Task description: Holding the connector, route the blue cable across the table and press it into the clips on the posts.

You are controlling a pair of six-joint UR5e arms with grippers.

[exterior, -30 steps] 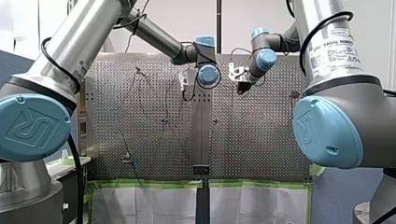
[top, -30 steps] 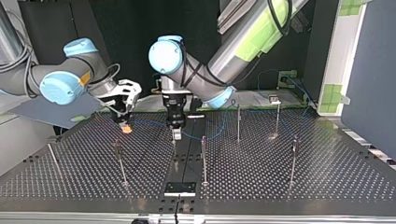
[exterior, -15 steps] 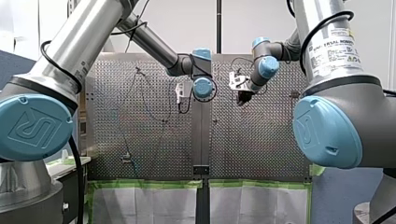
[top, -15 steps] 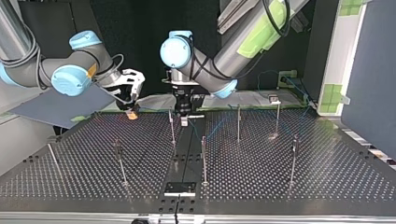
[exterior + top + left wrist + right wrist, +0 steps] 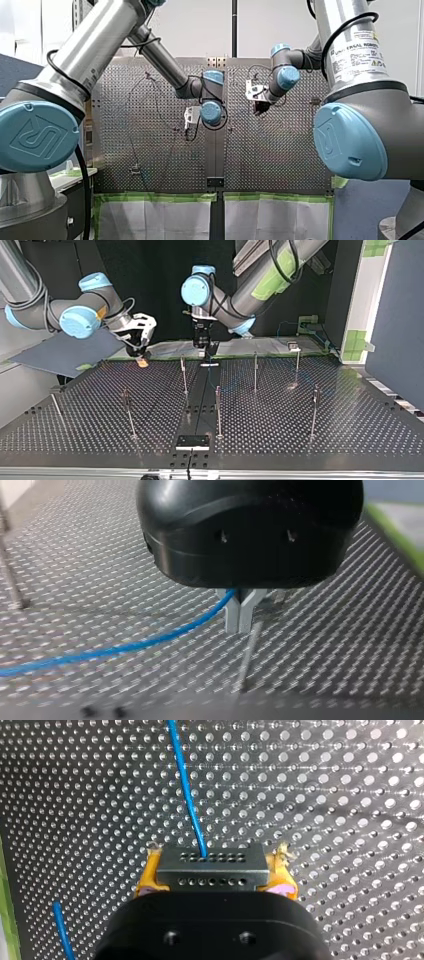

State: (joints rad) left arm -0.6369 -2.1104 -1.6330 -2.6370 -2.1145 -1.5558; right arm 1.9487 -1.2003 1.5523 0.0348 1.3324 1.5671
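Observation:
In the right wrist view my right gripper [image 5: 215,880], with yellow pads, is shut on a dark grey connector [image 5: 210,865]. The blue cable [image 5: 187,790] runs out of the connector over the perforated table. My left gripper [image 5: 240,615], black with metal fingers, is shut on the blue cable [image 5: 125,647], which trails off to one side; a thin post [image 5: 247,655] stands just under the fingers. In the top view my left gripper [image 5: 202,346] hangs near the far middle and my right gripper [image 5: 141,360] at the far left.
Several thin posts stand on the table, among them one near the centre seam [image 5: 184,375], one further forward [image 5: 218,410] and one to the right [image 5: 255,371]. A black plate [image 5: 192,442] lies at the near edge. A cable fixture [image 5: 306,322] sits at the far right.
My left gripper has carried the cable from the centre post toward the top view's far edge and slightly right. My right gripper has shifted toward the far edge and a little right with the connector.

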